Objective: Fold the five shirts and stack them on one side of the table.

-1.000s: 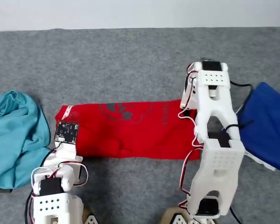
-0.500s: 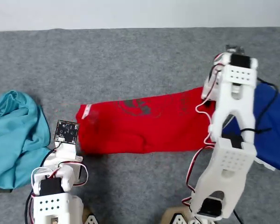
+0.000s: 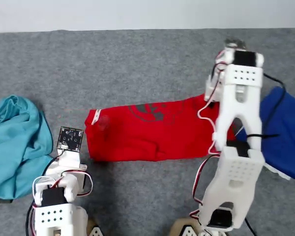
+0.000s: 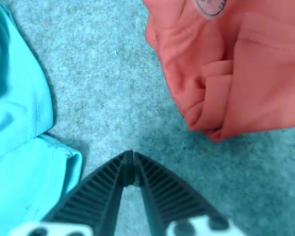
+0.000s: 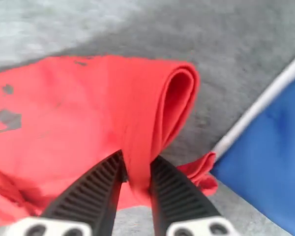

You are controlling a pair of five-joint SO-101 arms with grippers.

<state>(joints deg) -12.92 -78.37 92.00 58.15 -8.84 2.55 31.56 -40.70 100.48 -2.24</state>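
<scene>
Grey felt is covering the worktop (image 3: pixel 137 59) in the high view. The red shirt (image 3: pixel 142 130) is lying across its middle as a long, rough band, with a teal shirt (image 3: pixel 14 142) bunched on the left arm's side and a blue shirt (image 3: pixel 285 130) on the right arm's side. In the left wrist view, the left gripper (image 4: pixel 133 164) is hanging pressed together over bare felt, between the teal cloth and the red shirt's crumpled end. In the right wrist view, the right gripper (image 5: pixel 136 172) is pinching a raised fold of the red shirt just beside the blue shirt.
</scene>
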